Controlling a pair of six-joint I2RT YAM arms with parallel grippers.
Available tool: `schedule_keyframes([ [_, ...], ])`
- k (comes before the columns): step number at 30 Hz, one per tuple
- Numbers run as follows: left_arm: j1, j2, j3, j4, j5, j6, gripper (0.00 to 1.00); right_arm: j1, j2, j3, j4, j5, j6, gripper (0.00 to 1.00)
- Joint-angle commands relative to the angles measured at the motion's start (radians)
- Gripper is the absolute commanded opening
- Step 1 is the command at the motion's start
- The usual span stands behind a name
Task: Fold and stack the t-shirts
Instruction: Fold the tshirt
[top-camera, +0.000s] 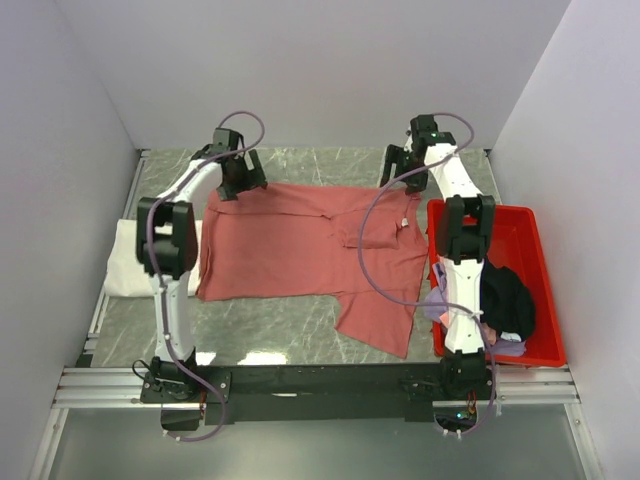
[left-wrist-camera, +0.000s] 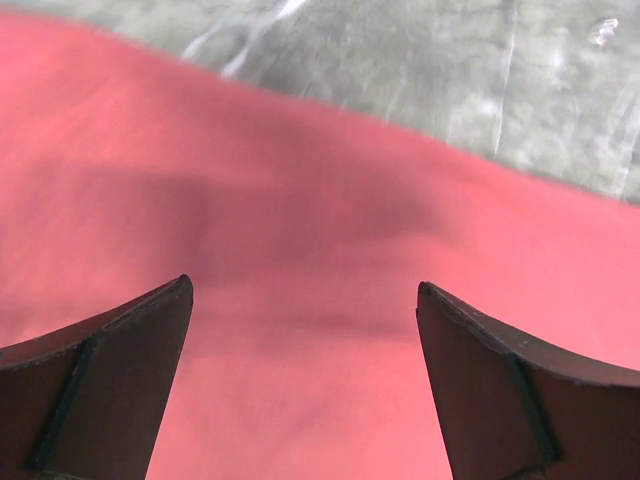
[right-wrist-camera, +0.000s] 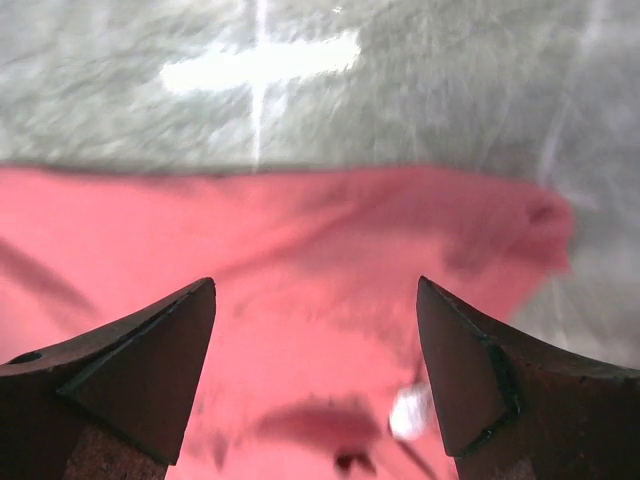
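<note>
Dusty red t-shirt (top-camera: 290, 245): spread open across the middle of the grey marbled table (top-camera: 270, 338), mostly flat. One sleeve juts toward the near right. Small fold of cloth raised right of centre.

White t-shirt (top-camera: 125, 262): folded, at the left edge of the table, just beside the red one, partly hidden behind the left arm.

Red tray (top-camera: 545, 300): at the right edge of the table. Inside, a bunched black t-shirt (top-camera: 510, 298). Lavender cloth (top-camera: 436, 303) at the tray's left wall, mostly hidden behind the right arm.

Left gripper (top-camera: 240, 182): over the far-left corner of the dusty red t-shirt. In the wrist view, jaws spread wide, only red cloth between the fingers (left-wrist-camera: 110, 390), nothing gripped. Contact with the cloth: cannot tell.

Right gripper (top-camera: 400, 165): over the far-right edge of the same shirt. In the wrist view, jaws wide apart, nothing held; red cloth below, bare table beyond the hem. Small white label (right-wrist-camera: 408, 410) visible on the cloth near the right finger.
</note>
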Motion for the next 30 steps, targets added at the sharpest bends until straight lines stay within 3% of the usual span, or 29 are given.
schedule_keyframes([
  [1, 0.004, -0.244, -0.134, 0.023, -0.039, -0.009, 0.99, 0.019, -0.210, -0.055, 0.042, 0.030, -0.051, 0.88],
  [5, 0.005, -0.479, -0.392, 0.104, -0.106, -0.074, 0.99, 0.059, -0.369, -0.281, 0.107, 0.058, -0.032, 0.88],
  [9, 0.043, -0.605, -0.580, 0.117, -0.189, -0.150, 0.99, 0.096, -0.568, -0.605, 0.228, 0.055, 0.019, 0.88],
  [12, 0.098, -0.680, -0.731, 0.147, -0.194, -0.166, 0.99, 0.128, -0.664, -0.755, 0.279, 0.056, 0.042, 0.88],
  [19, 0.232, -0.708, -0.917, 0.264, -0.111, -0.193, 1.00, 0.172, -0.757, -0.902, 0.302, 0.062, 0.054, 0.88],
  [26, 0.252, -0.690, -0.987, 0.307, -0.133, -0.175, 0.99, 0.183, -0.793, -0.997, 0.332, 0.062, 0.062, 0.88],
  [30, 0.318, -0.667, -1.008, 0.315, -0.150, -0.149, 1.00, 0.186, -0.810, -1.052, 0.342, 0.070, 0.065, 0.88],
])
